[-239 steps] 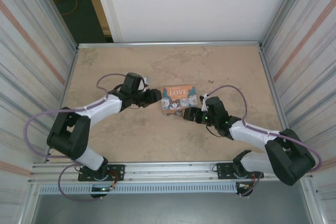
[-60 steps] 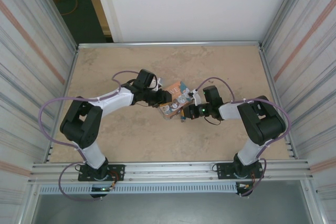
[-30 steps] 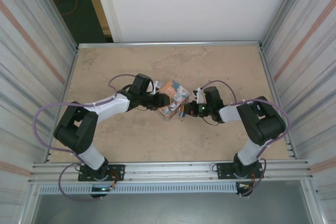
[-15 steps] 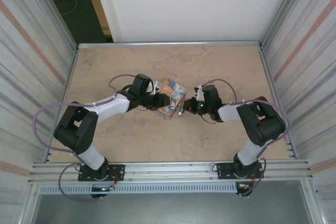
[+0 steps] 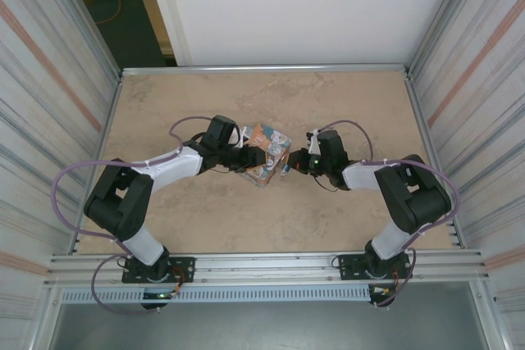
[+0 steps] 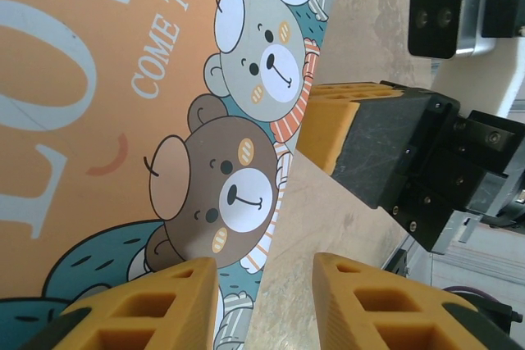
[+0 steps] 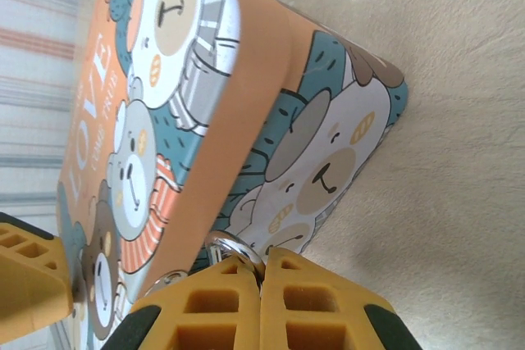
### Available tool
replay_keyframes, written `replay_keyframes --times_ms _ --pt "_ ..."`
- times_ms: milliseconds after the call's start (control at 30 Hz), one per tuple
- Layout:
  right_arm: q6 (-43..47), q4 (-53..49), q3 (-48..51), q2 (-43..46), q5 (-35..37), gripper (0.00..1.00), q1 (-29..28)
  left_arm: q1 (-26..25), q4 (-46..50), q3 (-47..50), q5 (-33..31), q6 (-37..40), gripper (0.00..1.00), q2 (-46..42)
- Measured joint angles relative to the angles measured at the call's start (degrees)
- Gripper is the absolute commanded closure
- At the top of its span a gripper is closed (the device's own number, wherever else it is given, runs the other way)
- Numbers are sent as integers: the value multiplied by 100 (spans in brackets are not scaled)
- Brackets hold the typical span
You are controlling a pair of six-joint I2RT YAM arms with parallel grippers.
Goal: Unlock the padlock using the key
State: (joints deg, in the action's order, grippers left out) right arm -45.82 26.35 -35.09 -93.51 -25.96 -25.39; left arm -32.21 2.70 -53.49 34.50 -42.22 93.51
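The orange "LOVE" bear tin [image 5: 269, 152] lies turned at an angle mid-table between both arms. My right gripper [image 5: 293, 163] is at the tin's right corner. In the right wrist view it [image 7: 261, 284] is shut on the padlock. Only the padlock's silvery shackle [image 7: 236, 245] pokes out above the pads, against the tin's side [image 7: 328, 161], and its blue body shows just below the fingertips in the top view. My left gripper [image 5: 248, 157] is at the tin's left side. Its jaws [image 6: 267, 293] are open, one finger over the lid [image 6: 123, 120] and the other over bare table. The key is hidden.
A thin silvery ring [image 7: 164, 280] sits at the tin's lid edge beside the shackle. The right arm's yellow finger [image 6: 332, 125] and black wrist [image 6: 410, 161] stand close across the tin's corner. Metal rails [image 5: 262, 68] and ribbed walls [image 5: 49, 120] ring the table.
Since eight seconds ago the tin has been turned askew and both grippers have closed in on it. In the last second the right gripper edged slightly farther along the tin's corner.
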Motion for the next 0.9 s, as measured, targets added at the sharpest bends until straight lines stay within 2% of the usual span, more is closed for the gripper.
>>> replay_keyframes --times_ms 500,900 --pt "433 -807 -2 673 295 100 142 256 101 4 195 24 63 0" --pt "612 -1204 -7 870 468 100 142 769 468 -70 337 321 62 -22"
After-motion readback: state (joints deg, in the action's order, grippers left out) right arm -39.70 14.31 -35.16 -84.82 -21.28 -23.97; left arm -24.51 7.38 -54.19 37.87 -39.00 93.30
